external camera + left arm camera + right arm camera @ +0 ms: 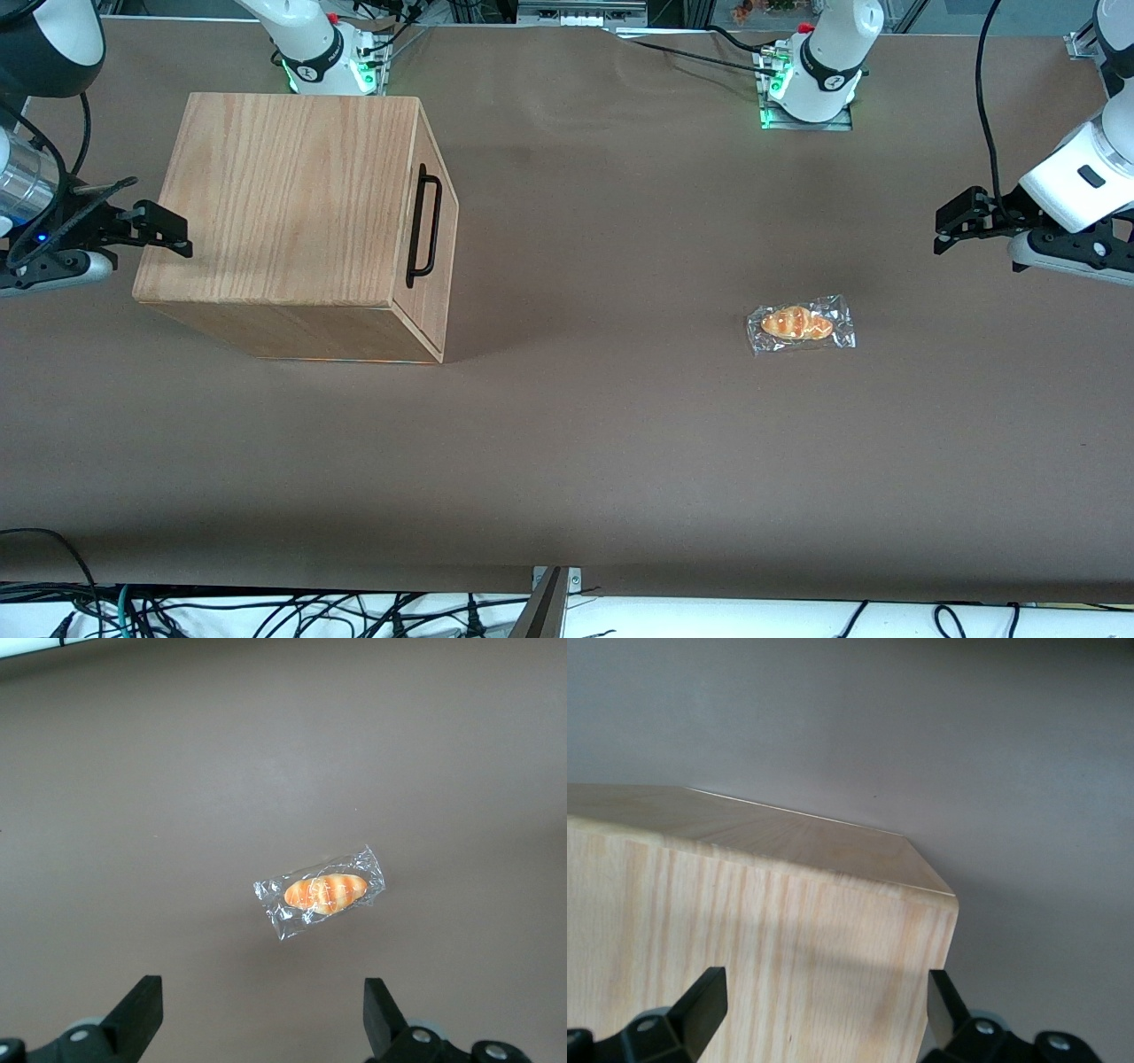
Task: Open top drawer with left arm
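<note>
Here's the drawer, shut flush in the cabinet toward the parked arm's end of the counter, its front panel facing the working arm's end. One long black bar handle runs across that panel, standing proud of the wood. That's the place to grab: rigid metal, probably a bit slick, thin enough for the fingers to close around. The drawer itself looks stiff and light; I'd expect an easy slide, though the cabinet might shift if the pull is sharp.

The gripper hangs well apart from it, above the counter at the working arm's end, fingers spread wide and holding nothing. A wrapped bun lies below it, nearer the front camera. The counter is flat, brown and matte, with lots of open room between gripper and handle.
</note>
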Controlling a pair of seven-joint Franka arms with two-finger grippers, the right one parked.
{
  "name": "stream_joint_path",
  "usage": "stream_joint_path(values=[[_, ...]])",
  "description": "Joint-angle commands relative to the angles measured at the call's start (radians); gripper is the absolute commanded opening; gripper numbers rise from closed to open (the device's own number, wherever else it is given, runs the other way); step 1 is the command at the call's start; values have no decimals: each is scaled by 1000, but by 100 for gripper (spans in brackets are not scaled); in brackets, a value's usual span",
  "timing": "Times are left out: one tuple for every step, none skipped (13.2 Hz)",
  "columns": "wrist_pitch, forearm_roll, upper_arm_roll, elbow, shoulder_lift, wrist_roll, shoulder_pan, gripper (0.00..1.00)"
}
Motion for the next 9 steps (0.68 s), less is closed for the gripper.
stream_joint_path(values=[[-11,32,-2,30,13,-4,-5,100],[-11,32,-2,30,13,-4,-5,100],[-11,32,-2,30,13,-4,-5,100],[-11,32,-2,30,13,-6,-5,100],[-13,32,-2,30,15,-15,-5,100],[-13,30,-2,30,15,-15,-5,100],[-13,32,-2,30,15,-17,-5,100],[-13,32,-2,30,15,-17,-5,100],[-13,32,-2,30,16,-17,-5,100]])
